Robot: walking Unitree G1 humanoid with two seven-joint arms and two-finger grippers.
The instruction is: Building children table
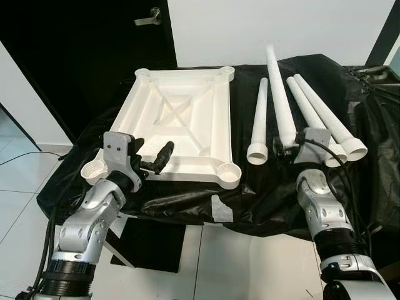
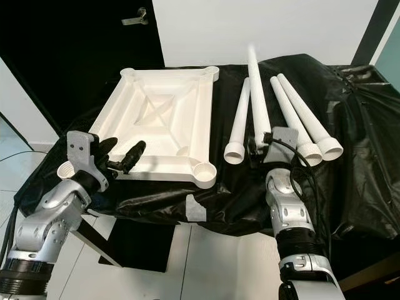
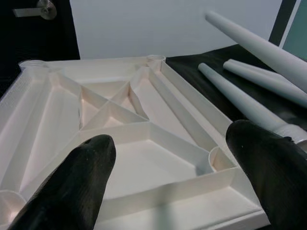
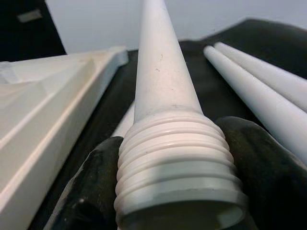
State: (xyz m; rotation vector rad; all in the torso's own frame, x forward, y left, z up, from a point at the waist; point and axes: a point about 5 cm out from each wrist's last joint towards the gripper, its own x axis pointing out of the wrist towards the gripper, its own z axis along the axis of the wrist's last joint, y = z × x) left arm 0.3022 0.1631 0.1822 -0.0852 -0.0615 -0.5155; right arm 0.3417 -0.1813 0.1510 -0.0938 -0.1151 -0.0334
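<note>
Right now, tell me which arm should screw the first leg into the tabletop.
Right. Its end effector is already shut on a leg at the threaded end. The left end effector is open over the tabletop near edge, holding nothing, so it looks better placed to steady the top.

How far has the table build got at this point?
Early. Done: the tabletop lies underside up, corner sockets bare, no legs fitted. In hand: the right hand grips the threaded end of one leg; the left hand hovers open at the tabletop's near edge. Left: all four legs, three lying on the black cloth.
</note>
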